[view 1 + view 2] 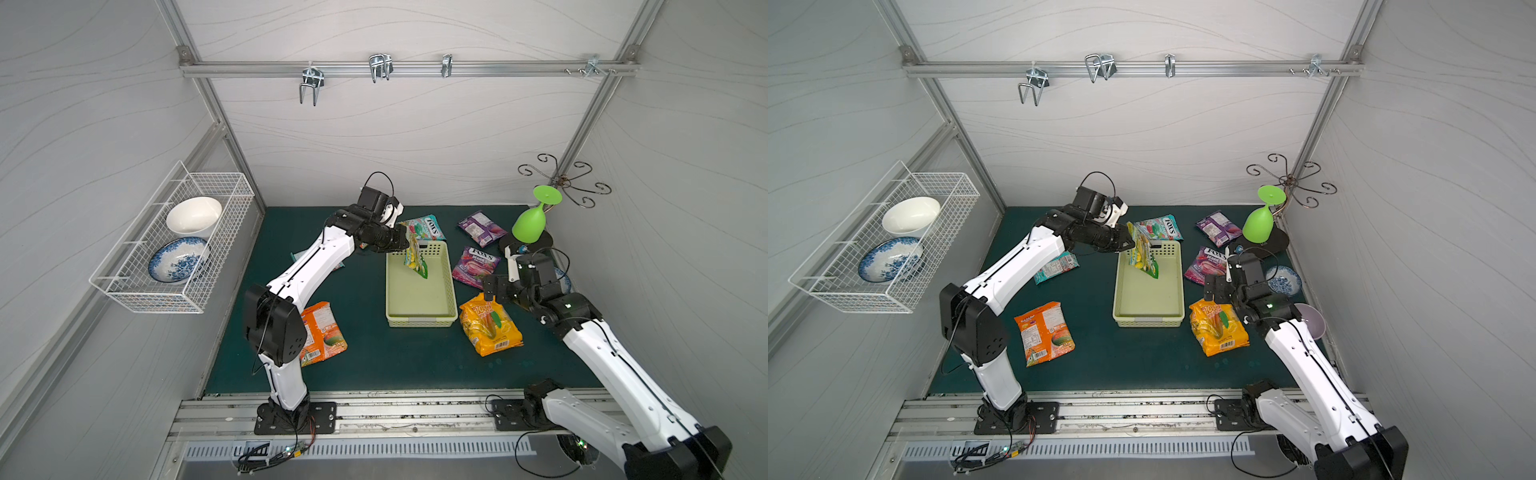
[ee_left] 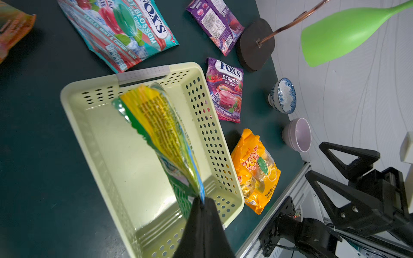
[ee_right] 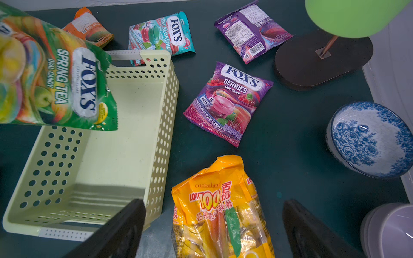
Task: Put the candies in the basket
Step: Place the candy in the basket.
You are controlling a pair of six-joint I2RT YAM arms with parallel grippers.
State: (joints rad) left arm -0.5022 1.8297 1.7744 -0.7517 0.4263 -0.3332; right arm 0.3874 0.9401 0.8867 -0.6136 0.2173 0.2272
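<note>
My left gripper point(image 2: 202, 201) is shut on one edge of a yellow-green candy packet point(image 1: 417, 257) point(image 3: 55, 84). The packet hangs tilted over the far end of the pale green basket point(image 1: 422, 321) point(image 2: 207, 138), whose floor is bare. My right gripper point(image 3: 214, 223) is open and hovers well above the top end of the yellow-orange bag point(image 1: 490, 328), right of the basket. On the mat lie a teal packet point(image 1: 1160, 227), two purple packets point(image 1: 1204, 266) point(image 1: 1219, 226) and an orange packet point(image 1: 1044, 332). A further packet point(image 1: 1054, 268) lies partly under the left arm.
A green plastic goblet point(image 1: 530, 224) hangs from a wire rack on a dark base point(image 3: 312, 67) at the back right. A blue-patterned bowl point(image 3: 368, 138) and a lilac bowl point(image 3: 391, 230) sit by the right wall. A white wire basket point(image 1: 124, 291) holding two bowls hangs on the left wall.
</note>
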